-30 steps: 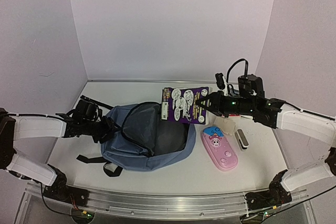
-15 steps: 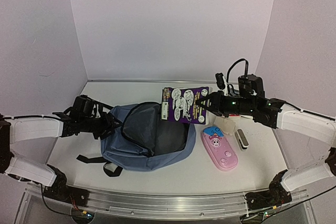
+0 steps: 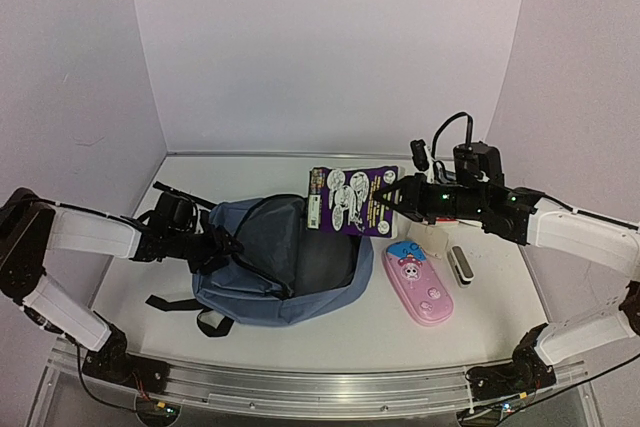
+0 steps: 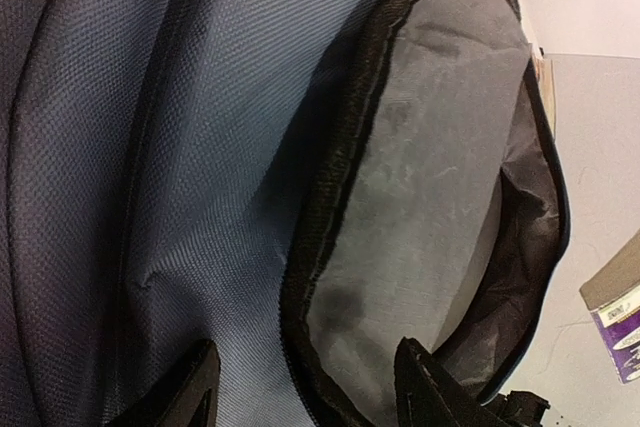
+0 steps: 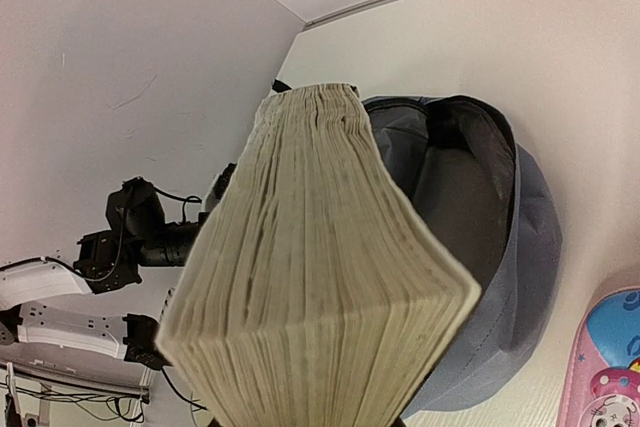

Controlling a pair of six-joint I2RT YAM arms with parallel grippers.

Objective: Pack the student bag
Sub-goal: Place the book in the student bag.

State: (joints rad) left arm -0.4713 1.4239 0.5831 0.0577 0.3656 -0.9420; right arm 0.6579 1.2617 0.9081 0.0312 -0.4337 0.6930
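Note:
The student bag (image 3: 270, 292) lies flat on the table left of centre, slate-blue, its zip open and the dark grey lining (image 4: 440, 177) showing. My left gripper (image 3: 222, 244) is at the bag's left side, open. In the left wrist view its fingers (image 4: 190, 392) straddle the black zip rim (image 4: 330, 217), one over the blue outer cloth and one over the lining. My right gripper (image 3: 392, 199) is shut on a thick purple-covered book (image 3: 348, 199), held in the air over the bag's far right edge. The right wrist view shows the book's yellowed page edges (image 5: 320, 277) hiding the fingers.
A pink pencil case (image 3: 420, 285) lies right of the bag. Beside it are a small white and black object (image 3: 460, 265) and a pale box (image 3: 433, 236) under the right arm. Black straps (image 3: 175, 304) trail from the bag toward the near left.
My left gripper has slid right along the bag's side toward the opening and its jaws have widened slightly. The right arm and book have not moved.

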